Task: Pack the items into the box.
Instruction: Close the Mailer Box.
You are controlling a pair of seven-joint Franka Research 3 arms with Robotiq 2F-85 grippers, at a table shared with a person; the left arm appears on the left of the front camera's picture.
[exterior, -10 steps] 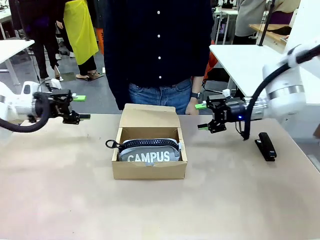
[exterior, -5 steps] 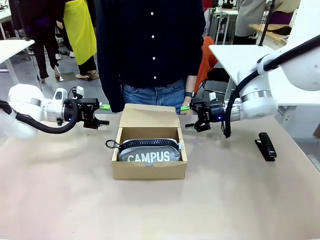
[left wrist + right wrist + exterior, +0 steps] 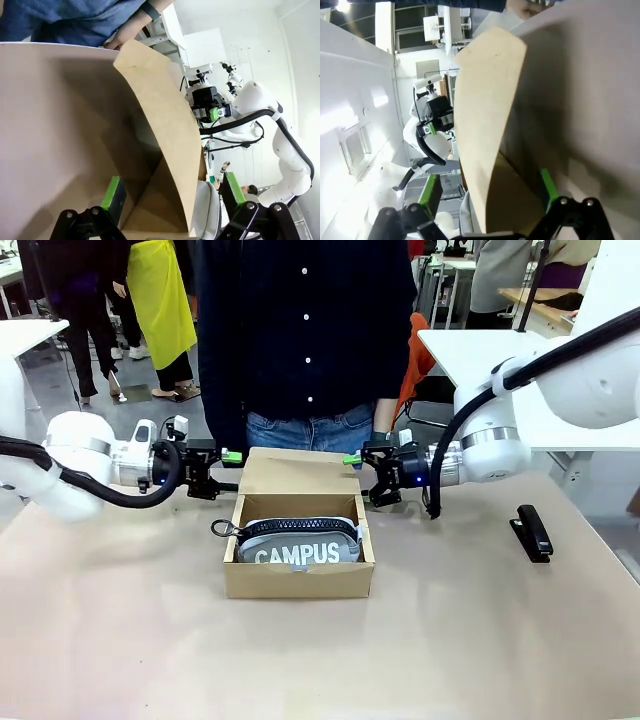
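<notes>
Two end effectors at the upright flap (image 3: 298,472) of the box (image 3: 298,580), one at each side edge. Left end effector (image 3: 230,471) just beside the flap's left edge, fingers (image 3: 111,192) spread wide, with the cardboard edge between them in the left wrist view and nothing clamped. Right end effector (image 3: 360,478) just beside the flap's right edge, fingers (image 3: 428,189) equally wide apart, with the cardboard between them in the right wrist view and no grip. Contact between pads and cardboard: cannot tell. Pouch (image 3: 298,542) inside the box, "CAMPUS" print facing the robot, ring pull (image 3: 218,529) hanging over the box's left wall. Box at mid-worktop (image 3: 320,660), flap hinged at its far wall. Stapler (image 3: 533,531) well to the right of the box. Person (image 3: 310,330) standing just behind the box.
</notes>
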